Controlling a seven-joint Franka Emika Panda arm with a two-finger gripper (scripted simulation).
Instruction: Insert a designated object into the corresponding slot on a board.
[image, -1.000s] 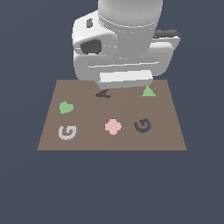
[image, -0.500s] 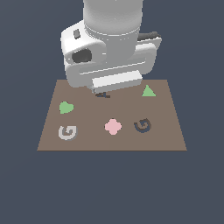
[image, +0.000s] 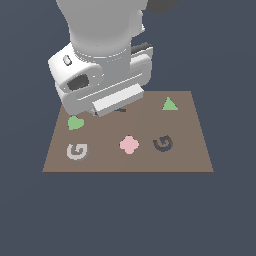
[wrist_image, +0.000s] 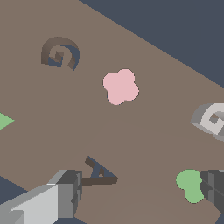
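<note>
Exterior view. The brown board (image: 127, 161) lies flat on a plain dark blue-grey ground; no walls or other room features show. The pale G block (image: 77, 151) sits near the board's front corner on the exterior view's left, just in front of the green heart (image: 75, 122). The dark G-shaped slot (image: 163, 143) lies well apart from it, toward the exterior view's right, with the pink flower (image: 129, 144) between the two. A green triangle (image: 170, 104) occupies the far corner on that same side. The arm's white body (image: 102, 75) hangs over the far left part of the board and hides the fingers — from here you cannot tell their state.

Wrist view. The gripper (wrist_image: 140, 192) is spread wide and empty: one finger (wrist_image: 65, 192) stands beside the dark A recess (wrist_image: 99, 171), the other (wrist_image: 214, 186) just beside the heart. The pale G (wrist_image: 211, 118) lies outside the span of the fingers, untouched.

Step in hand, as a judgement: approach to the pale G. You should carry the open fingers past the heart until they straddle the block, centre them, then descend — keeping clear of the heart. The board looks smooth and level, so the block may slide if nudged off-centre.
</note>
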